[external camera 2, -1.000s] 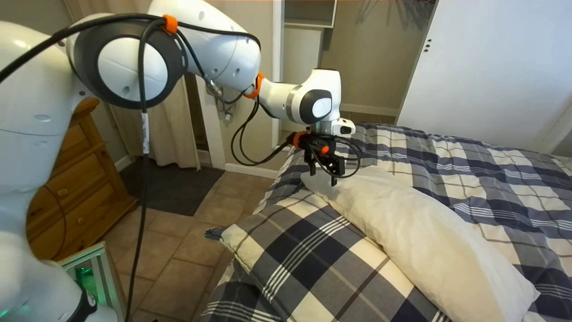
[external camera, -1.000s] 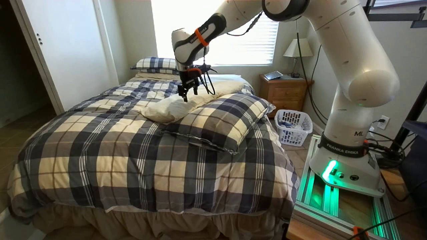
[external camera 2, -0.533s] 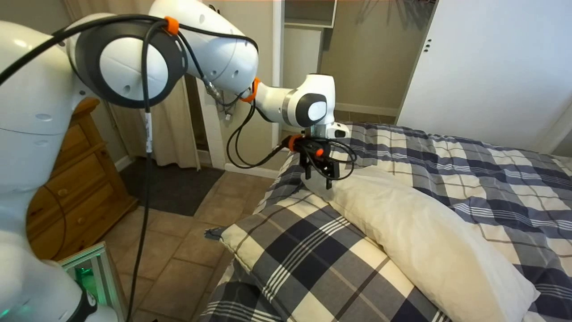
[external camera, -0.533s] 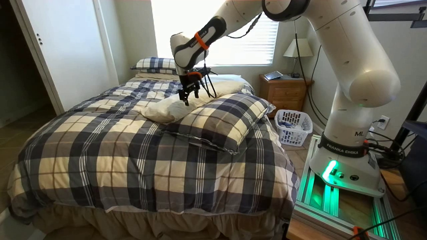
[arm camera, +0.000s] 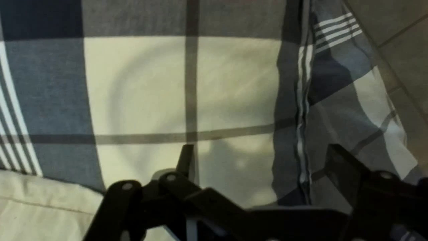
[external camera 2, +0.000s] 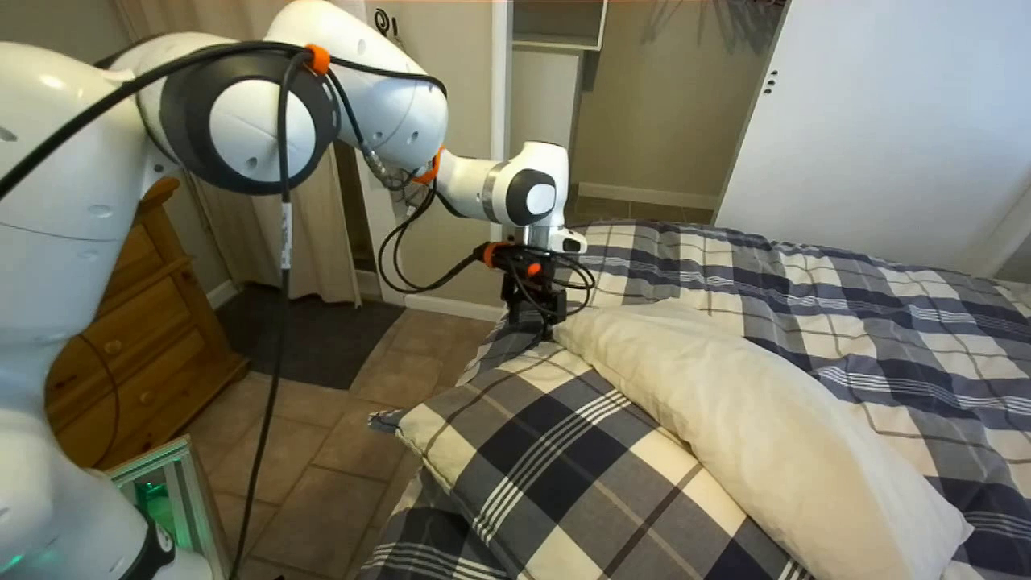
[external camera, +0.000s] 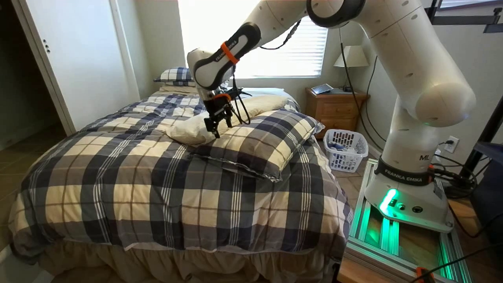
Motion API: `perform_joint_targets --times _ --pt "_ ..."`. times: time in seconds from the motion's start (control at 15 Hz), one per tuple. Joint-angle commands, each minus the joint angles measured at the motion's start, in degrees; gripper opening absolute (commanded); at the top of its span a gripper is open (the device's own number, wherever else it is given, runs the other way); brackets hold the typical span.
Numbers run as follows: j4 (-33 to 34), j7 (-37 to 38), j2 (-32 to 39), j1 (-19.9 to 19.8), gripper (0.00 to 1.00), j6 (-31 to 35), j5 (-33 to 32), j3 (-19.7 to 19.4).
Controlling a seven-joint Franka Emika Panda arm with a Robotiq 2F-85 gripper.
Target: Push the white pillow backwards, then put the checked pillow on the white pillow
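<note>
The white pillow lies long and plain across the bed, right against the checked pillow. In an exterior view the white pillow partly overlaps the edge of the checked pillow. My gripper hangs low over the end of the checked pillow, close to the tip of the white pillow. From above, in the wrist view, the open gripper straddles the piped edge of the checked pillow, with nothing gripped. A piece of the white pillow shows at lower left. Whether the fingertips touch cloth I cannot tell.
A plaid bedspread covers the bed under both pillows. Another plaid pillow lies at the far end. Beside the bed are a white laundry basket and a wooden nightstand. Loose cables hang from the arm.
My gripper has come down and moved away from above the white pillow, over to the checked pillow's edge. It stays open. Both pillows lie as before.
</note>
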Motion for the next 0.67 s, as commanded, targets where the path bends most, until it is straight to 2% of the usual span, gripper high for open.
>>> perform_joint_targets --times 0.0,0.13,0.33,0.53,0.6 --pt "1.5 7.6 1.3 3.4 1.00 -8.1 -1.6 -1.0" --pt "2.2 8.4 2.4 4.2 1.00 -10.8 -3.2 -1.2" --pt "1.7 8.1 4.3 4.2 1.00 -5.6 -6.2 -1.6" --pt "4.0 7.0 7.4 4.4 1.00 -4.4 -8.9 -2.3" --pt "1.3 7.2 5.0 3.7 1.00 -4.9 -6.9 -1.5"
